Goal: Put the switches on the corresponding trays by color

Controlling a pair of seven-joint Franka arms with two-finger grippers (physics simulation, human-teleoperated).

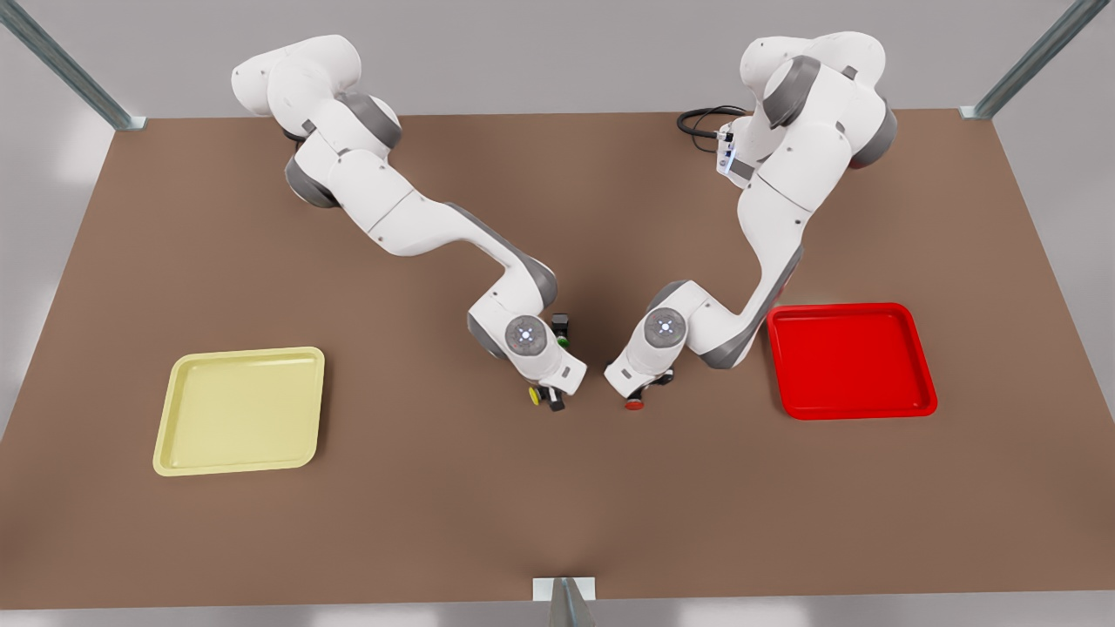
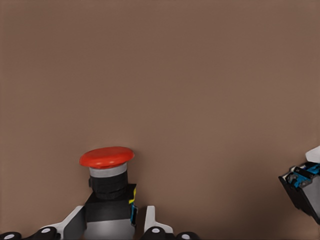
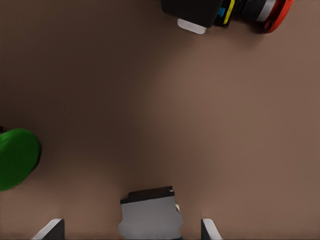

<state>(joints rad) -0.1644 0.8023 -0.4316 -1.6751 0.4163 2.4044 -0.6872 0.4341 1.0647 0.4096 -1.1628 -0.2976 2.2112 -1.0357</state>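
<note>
- Pale yellow tray: on the brown desk, at the front view's left, nothing in it.
- Yellow switch: on the desk at centre, well apart from its tray. Right claw is down over it, fingers apart, straddling the grey body with gaps either side.
- Red switch: on the desk just beside it. Left claw sits around its dark body; cannot tell if clamped.
- Red tray: front view's right, nothing in it.
- Green switch: just behind the right claw.
</note>
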